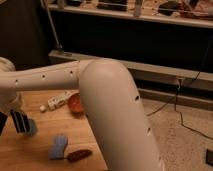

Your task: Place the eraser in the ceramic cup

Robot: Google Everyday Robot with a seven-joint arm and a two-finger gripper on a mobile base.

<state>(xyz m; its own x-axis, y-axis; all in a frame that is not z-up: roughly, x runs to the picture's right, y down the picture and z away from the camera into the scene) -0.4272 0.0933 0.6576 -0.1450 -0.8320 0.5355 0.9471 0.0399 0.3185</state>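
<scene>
Pincer (20, 121) closed, well above the ceramic cup (32, 127) — orange bowl (75, 104) and blue cloth (58, 146) nearby, white arm (112, 105) looming in front.

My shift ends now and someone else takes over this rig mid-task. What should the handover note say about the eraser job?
End effector: shut, pointing down, high over the left side of the table, well above the ceramic cup.
Eraser: I cannot pick it out. Whether it is in the grip does not show.
Also on the table: orange bowl, white object beside it, blue cloth piece, reddish-brown oblong item.
Done: the end effector is above the cup.
Left: find the eraser and confirm it ends up inside the cup. Nothing shows it there yet.
</scene>
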